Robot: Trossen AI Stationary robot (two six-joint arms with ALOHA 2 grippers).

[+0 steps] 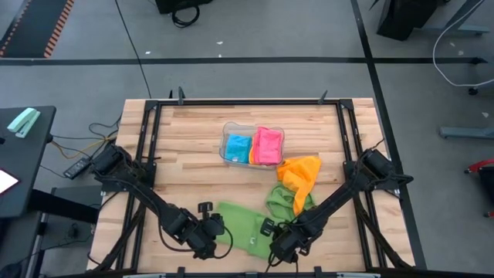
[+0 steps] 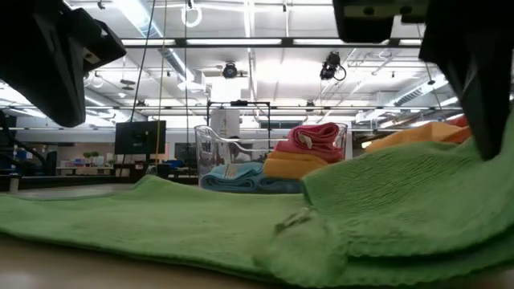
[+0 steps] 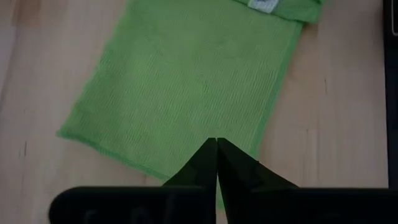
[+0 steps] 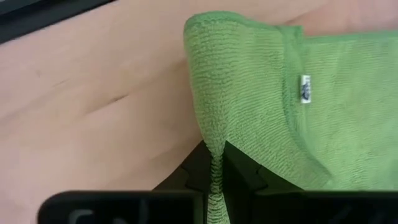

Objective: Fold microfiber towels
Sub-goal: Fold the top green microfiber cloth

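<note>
Green microfiber towel (image 1: 245,225), flat at table's (image 1: 193,154) near edge; left gripper (image 1: 210,234) empty above it, right gripper (image 1: 279,245) pinched shut on its hem. Behind: loose orange towel (image 1: 299,174), second green towel (image 1: 281,199), clear tray (image 1: 229,136) holding blue and pink cloths

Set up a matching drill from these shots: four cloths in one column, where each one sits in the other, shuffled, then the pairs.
1. green towel
2. orange towel
3. blue towel
4. pink towel

A. in the clear tray, left side
B. in the tray, right side
C. loose on the table, right of the tray
D. near front edge, pinched by the right gripper

Pairs: 1-D, 2-C, 3-A, 4-B
</note>
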